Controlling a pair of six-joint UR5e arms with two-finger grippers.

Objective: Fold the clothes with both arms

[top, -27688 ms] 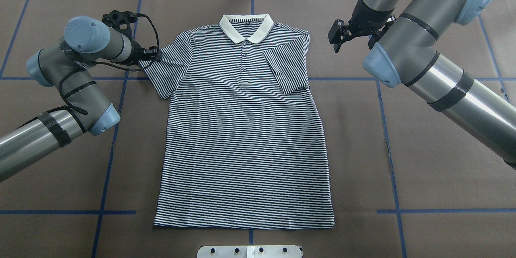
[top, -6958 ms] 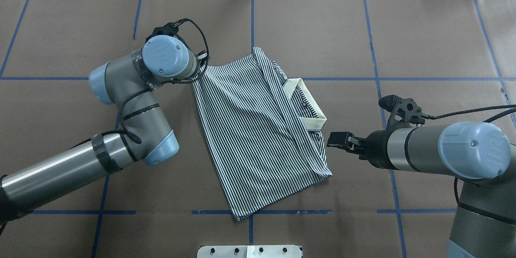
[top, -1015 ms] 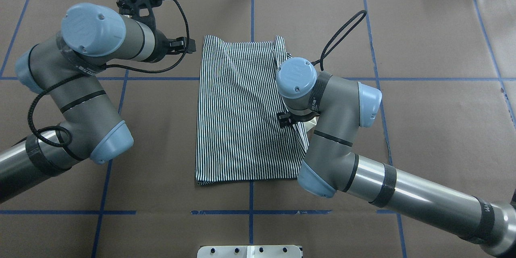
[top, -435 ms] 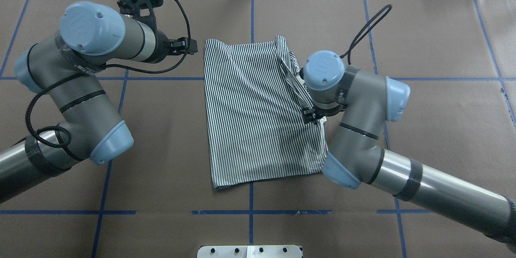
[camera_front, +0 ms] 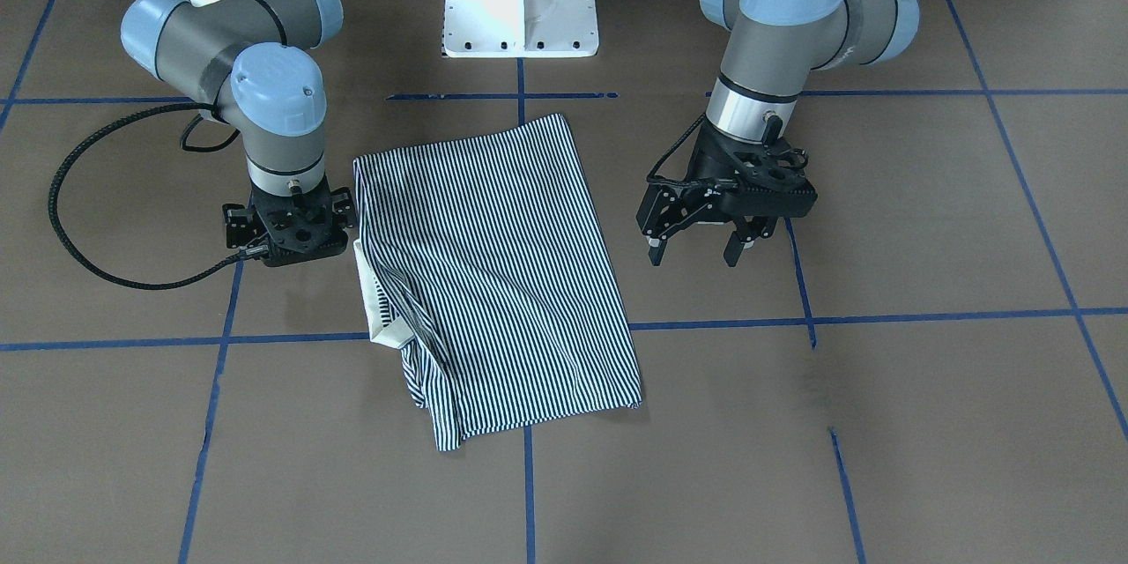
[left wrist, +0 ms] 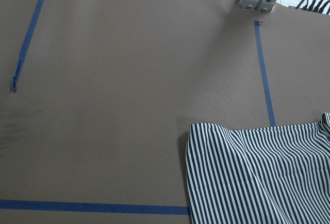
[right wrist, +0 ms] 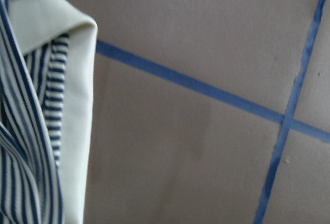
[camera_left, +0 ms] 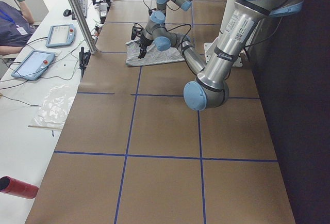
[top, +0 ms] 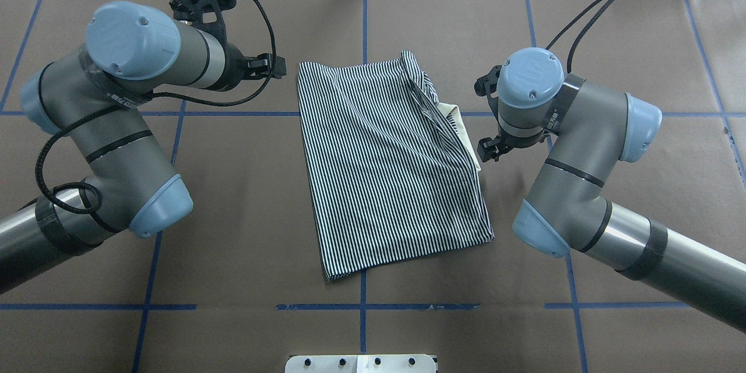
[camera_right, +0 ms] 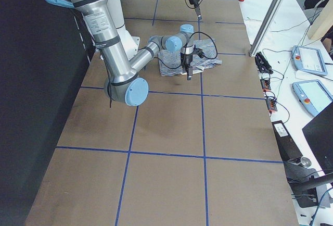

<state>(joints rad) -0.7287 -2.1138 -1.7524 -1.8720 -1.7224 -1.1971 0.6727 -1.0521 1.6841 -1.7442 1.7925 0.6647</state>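
While your right gripper (camera_front: 286, 233) has come off the cloth onto bare table (top: 233, 215) just beside the collar (top: 459, 123), the polo shirt (top: 390, 169) has been dragged along with it. A second ago it lay square to the tape lines; now it sits skewed in the middle, its near end swung toward the right arm, and the cream collar pokes out from under the top layer. That gripper's fingers are apart, though its wrist view shows only collar and table. Your left gripper (camera_front: 693, 257) has not moved: fingers spread, holding nothing, beside the far left corner. I'd judge the fold disturbed, not finished; it needs the collar tucked and the edges squared
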